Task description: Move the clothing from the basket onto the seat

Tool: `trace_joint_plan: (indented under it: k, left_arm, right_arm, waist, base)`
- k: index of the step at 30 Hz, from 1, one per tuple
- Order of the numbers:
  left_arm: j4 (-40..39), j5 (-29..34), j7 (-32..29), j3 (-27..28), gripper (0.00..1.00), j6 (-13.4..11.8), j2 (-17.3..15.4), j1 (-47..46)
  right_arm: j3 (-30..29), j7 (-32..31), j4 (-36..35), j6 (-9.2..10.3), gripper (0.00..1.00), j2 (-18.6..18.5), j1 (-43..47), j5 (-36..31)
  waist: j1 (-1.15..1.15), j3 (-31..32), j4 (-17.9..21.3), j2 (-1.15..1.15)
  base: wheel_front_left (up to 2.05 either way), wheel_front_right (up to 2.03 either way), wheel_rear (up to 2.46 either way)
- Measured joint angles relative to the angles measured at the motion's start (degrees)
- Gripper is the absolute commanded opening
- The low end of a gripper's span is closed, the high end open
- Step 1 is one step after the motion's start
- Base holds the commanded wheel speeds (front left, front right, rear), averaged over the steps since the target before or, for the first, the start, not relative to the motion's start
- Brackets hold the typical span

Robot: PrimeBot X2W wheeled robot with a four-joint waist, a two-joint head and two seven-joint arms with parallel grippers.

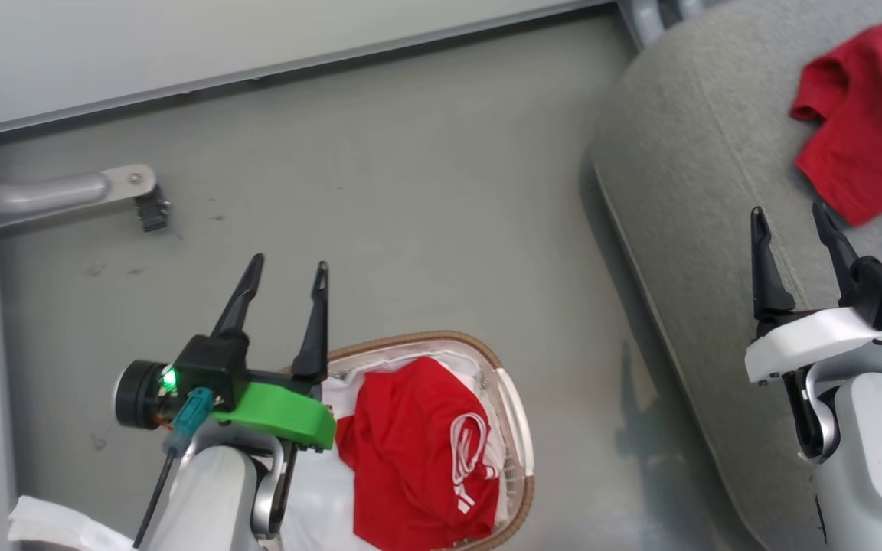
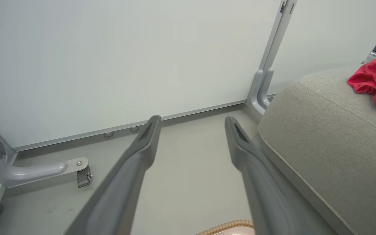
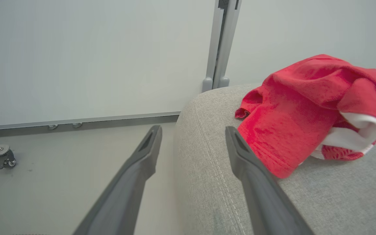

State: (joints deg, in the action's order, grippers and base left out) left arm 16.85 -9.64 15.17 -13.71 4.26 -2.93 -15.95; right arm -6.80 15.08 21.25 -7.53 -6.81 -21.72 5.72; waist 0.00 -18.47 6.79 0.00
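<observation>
Two red garments are in view. The first garment [image 1: 410, 451] lies crumpled in the single basket [image 1: 426, 337] on a white liner [image 1: 345, 390], with its long axis along the basket's length, pointing away from the robot, and its white stripes toward the right rim. The second garment [image 1: 866, 115] sits bunched on the grey seat [image 1: 686, 191]. The left tool [image 1: 290, 264] and right tool [image 1: 788, 210] are both released and hold nothing. The right tool is at the seat's edge, near the second garment.
</observation>
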Motion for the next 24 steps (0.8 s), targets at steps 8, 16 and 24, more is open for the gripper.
trace_joint_plan:
  k: [8,16,24]
  left_arm:
    - [0.6,0.3,0.0,3.0,1.0,-1.4,0.0,2.7]
    - [1.8,1.4,0.0,4.9,1.0,-0.9,0.0,6.9]
    - [1.7,1.7,0.0,5.8,1.0,-0.7,0.0,11.2]
  right_arm:
    - [2.7,0.0,-2.4,0.0,1.0,-0.2,2.7,1.6]
    - [3.9,0.0,-4.2,0.0,1.0,0.9,7.9,1.9]
    - [4.6,0.0,-4.7,0.0,1.0,2.2,13.4,2.1]
  waist:
    - [0.0,4.3,-5.0,0.0]
    - [0.0,9.6,-7.9,0.0]
    - [0.0,14.9,-8.9,0.0]
  base:
    - [0.0,0.0,0.0]
    - [0.0,0.0,0.0]
    - [0.0,0.0,0.0]
